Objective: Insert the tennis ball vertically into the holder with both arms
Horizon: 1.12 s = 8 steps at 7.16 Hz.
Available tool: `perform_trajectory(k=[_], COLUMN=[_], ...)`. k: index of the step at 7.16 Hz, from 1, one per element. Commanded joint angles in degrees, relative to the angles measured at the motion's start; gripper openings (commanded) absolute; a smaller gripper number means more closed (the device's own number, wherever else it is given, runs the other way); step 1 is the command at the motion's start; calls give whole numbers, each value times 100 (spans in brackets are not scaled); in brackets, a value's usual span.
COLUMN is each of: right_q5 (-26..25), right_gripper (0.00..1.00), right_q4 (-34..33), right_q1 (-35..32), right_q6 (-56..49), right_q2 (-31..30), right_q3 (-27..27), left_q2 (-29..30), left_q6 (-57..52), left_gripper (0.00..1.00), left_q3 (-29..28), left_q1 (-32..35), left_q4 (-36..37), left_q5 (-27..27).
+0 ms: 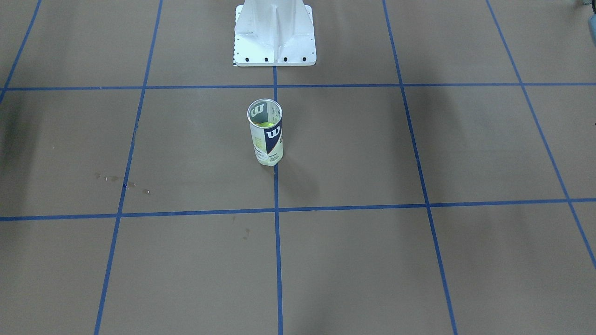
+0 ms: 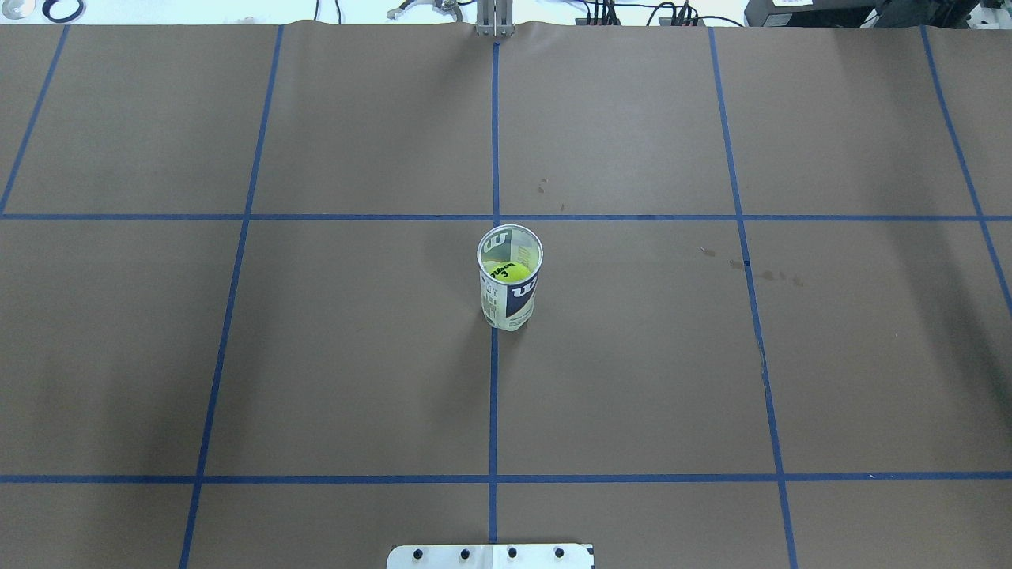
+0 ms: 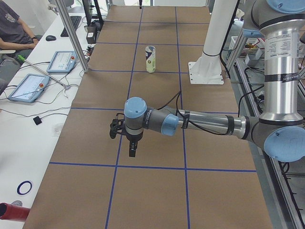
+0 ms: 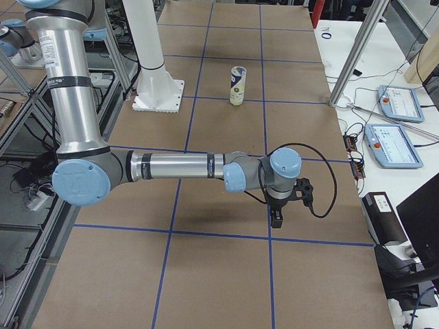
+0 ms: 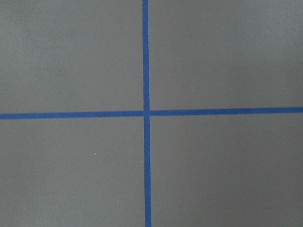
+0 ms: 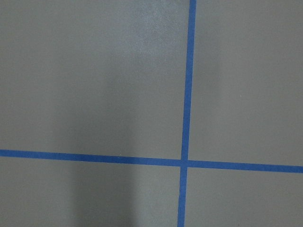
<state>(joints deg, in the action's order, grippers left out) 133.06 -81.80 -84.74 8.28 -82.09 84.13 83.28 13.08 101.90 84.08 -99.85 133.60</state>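
Note:
The holder (image 2: pixel 510 288) stands upright on the centre tape line of the brown table, open end up; it also shows in the front view (image 1: pixel 265 139) and both side views (image 3: pixel 150 59) (image 4: pixel 238 86). A yellow tennis ball (image 2: pixel 508 272) lies inside it, seen through the rim (image 1: pixel 266 124). My left gripper (image 3: pixel 132 150) points down over the table's left end, far from the holder. My right gripper (image 4: pixel 276 218) points down over the right end, also far off. Both show only in side views, so I cannot tell whether they are open or shut. The wrist views show only paper and blue tape.
The white robot base (image 2: pixel 490 555) stands at the table's near edge in front of the holder. Aluminium posts (image 3: pixel 71 33) (image 4: pixel 357 51), control tablets (image 3: pixel 28 87) (image 4: pixel 394 145) and cables line the far side. A seated person (image 3: pixel 14 28) is beyond it.

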Motion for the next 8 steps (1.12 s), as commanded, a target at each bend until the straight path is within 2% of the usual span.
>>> perform_trajectory(k=[1,2,3,4,8], right_q5=[-8,-17,-87,-166,-167], right_gripper=[100,100,100,100,100], right_q4=[-29,-142,-822,-1064,-1049], right_q1=[1,-8,123,133,142], right_q6=[50,68,68,-1,7], right_q2=[-8,-26,18,-147,-246], right_q3=[181,374,759,998,983], left_q2=[-75,-66,-66,-75,-66], left_q6=[44,45,54,54,-16], left_gripper=[100,100,100,100,100], left_q3=[41,40,58,58,67], left_q1=[-23,-32,-32,-32,-41], left_q4=[-26,-26,-17,-17,-78], left_q5=[166,167,184,245,184])
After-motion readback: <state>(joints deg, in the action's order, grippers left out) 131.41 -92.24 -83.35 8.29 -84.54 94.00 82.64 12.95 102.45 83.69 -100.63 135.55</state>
